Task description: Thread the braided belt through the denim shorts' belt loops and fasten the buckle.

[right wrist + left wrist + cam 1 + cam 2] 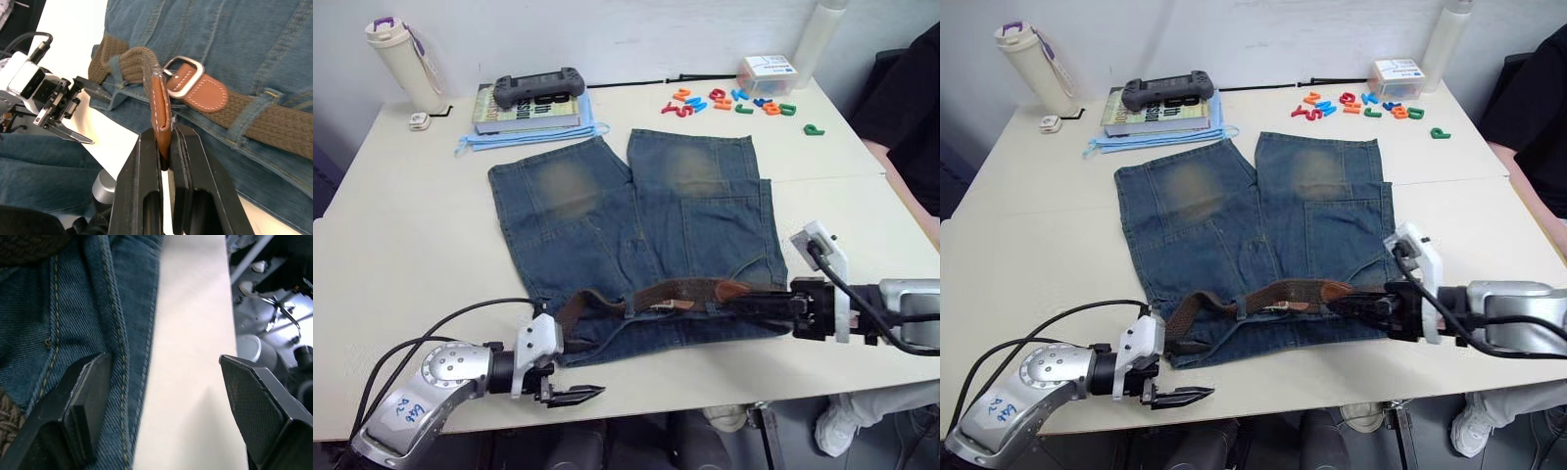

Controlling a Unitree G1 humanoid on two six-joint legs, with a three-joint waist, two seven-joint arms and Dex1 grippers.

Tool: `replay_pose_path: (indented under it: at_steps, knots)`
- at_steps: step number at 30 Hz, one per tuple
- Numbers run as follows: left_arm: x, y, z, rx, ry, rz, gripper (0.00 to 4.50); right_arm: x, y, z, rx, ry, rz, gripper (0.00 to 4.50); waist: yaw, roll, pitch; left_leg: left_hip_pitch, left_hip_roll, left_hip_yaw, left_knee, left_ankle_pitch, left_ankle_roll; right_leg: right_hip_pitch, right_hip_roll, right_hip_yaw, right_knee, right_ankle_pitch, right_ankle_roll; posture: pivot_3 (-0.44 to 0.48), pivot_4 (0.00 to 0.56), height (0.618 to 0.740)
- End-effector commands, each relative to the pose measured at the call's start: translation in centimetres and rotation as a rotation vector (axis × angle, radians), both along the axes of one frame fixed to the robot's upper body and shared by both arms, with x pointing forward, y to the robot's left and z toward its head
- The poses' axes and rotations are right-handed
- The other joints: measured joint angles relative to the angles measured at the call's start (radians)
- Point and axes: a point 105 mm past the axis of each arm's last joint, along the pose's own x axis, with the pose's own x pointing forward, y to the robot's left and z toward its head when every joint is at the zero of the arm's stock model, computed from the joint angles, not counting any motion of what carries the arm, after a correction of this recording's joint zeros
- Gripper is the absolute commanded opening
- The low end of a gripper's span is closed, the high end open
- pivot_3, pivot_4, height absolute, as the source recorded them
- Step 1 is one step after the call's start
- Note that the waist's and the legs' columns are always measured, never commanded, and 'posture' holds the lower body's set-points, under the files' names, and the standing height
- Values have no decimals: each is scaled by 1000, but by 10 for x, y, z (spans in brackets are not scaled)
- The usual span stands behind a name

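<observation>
**Right hand pinching the belt's tan end**

I'm seeing the shorts (636, 245) lying flat on the tabletop (401, 264), waistband at the near edge. The belt (651, 295) is running along the waistband through a loop (243, 121), its buckle (185, 76) lying on the denim. My right hand (165, 147) is gripping the belt's tan tip. My left hand (570, 395) is hanging open at the shorts' near left corner.

Both forearms are clad in silver-grey metal, and black cables are looped along each. A blue handwritten marking is seen on the left arm's casing. White camera housings are mounted at both wrists. The left end effector (570, 395) and right end effector (165, 161) are fitted with black fingers.
</observation>
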Motion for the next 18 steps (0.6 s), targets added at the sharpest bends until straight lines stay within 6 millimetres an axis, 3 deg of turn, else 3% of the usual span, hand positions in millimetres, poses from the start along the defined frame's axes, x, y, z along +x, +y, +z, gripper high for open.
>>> replay_pose_path:
  at_steps: [1, 12, 18]
  knots:
    - [-15, 21, -38, 112, 139, 36, 3824, 5, -17, 22, 25, -27, -3, 0, 0, 1, -1, 0, 0, 1, 0, 0, 1, 0, 0, 0, 0, 0, 0, 0, 150, 730]
    - [-13, 25, -42, 116, 116, 60, 3824, 10, -44, 36, -5, 7, 3, 0, -1, 7, -5, 1, 1, 4, 0, -1, 1, 0, 0, 2, 0, 0, 0, 0, 150, 730]
    - [-9, 25, -39, 99, 72, 61, 3824, 9, -32, 58, 82, -3, 100, 0, -2, 9, -6, 2, 1, 8, 0, -1, 2, -2, 0, 5, 2, 0, 0, 0, 150, 730]
